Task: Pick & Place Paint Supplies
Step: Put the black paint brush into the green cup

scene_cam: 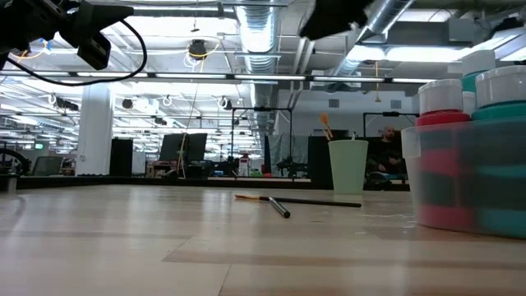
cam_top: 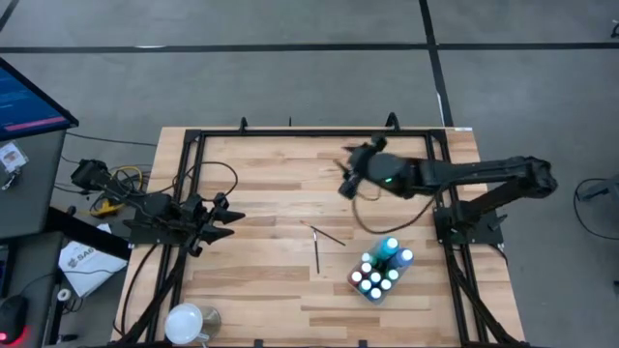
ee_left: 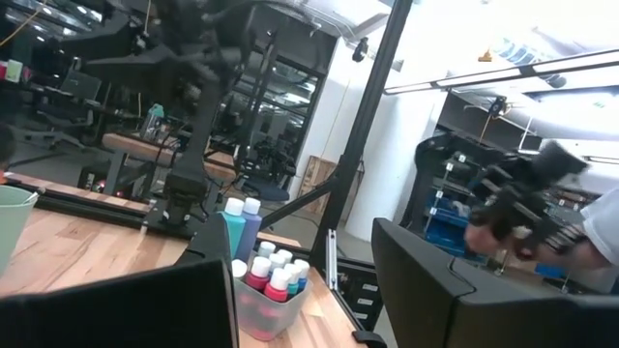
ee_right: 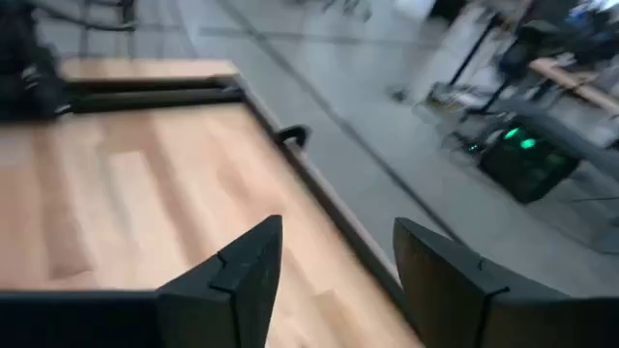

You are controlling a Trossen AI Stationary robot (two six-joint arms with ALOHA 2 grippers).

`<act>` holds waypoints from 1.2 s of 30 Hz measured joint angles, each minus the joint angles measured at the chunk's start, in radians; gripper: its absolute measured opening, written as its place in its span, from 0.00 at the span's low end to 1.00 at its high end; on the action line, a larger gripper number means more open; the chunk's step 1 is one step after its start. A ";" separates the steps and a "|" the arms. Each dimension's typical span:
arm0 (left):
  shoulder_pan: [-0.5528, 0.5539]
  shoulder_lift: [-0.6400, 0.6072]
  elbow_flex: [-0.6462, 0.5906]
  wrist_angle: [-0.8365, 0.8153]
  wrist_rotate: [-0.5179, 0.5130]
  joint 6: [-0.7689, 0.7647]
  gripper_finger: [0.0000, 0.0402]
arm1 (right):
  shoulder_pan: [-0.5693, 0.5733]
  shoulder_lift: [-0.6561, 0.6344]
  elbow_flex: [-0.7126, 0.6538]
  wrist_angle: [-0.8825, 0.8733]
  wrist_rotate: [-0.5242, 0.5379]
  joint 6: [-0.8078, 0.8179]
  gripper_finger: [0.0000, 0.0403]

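Observation:
Several small paint bottles (cam_top: 382, 269) with blue, teal and red paint and white caps stand in a clear tub, which also shows in the low view (scene_cam: 472, 164) and the left wrist view (ee_left: 271, 282). Two thin dark paintbrushes (cam_top: 321, 242) lie crossed on the wood left of the tub, and they show in the low view too (scene_cam: 283, 203). My right gripper (cam_top: 346, 184) hangs open above the table's far middle, beyond the brushes, holding nothing (ee_right: 338, 261). My left gripper (cam_top: 235, 217) waits open at the table's left, pointing toward the tub (ee_left: 319, 290).
A pale green cup (cam_top: 189, 319) stands toward the table's far middle, and in the low view (scene_cam: 348, 166) a brush handle sticks out of it. A black frame (cam_top: 290, 130) runs round the table edge. A cable (cam_top: 372, 224) loops under my right arm.

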 joint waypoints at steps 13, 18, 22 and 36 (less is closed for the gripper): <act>0.000 0.000 0.000 0.000 0.000 0.000 0.33 | 0.085 0.436 0.330 -0.165 -0.138 0.283 0.51; 0.000 0.000 0.000 0.000 0.000 0.000 0.33 | 0.082 0.530 0.331 -0.133 -0.289 0.369 0.49; 0.000 0.000 0.000 0.000 0.000 0.000 0.33 | 0.093 0.608 0.330 -0.097 -0.327 0.414 0.48; 0.000 0.001 0.000 0.000 0.000 0.000 0.33 | 0.088 0.778 0.330 -0.095 -0.400 0.468 0.47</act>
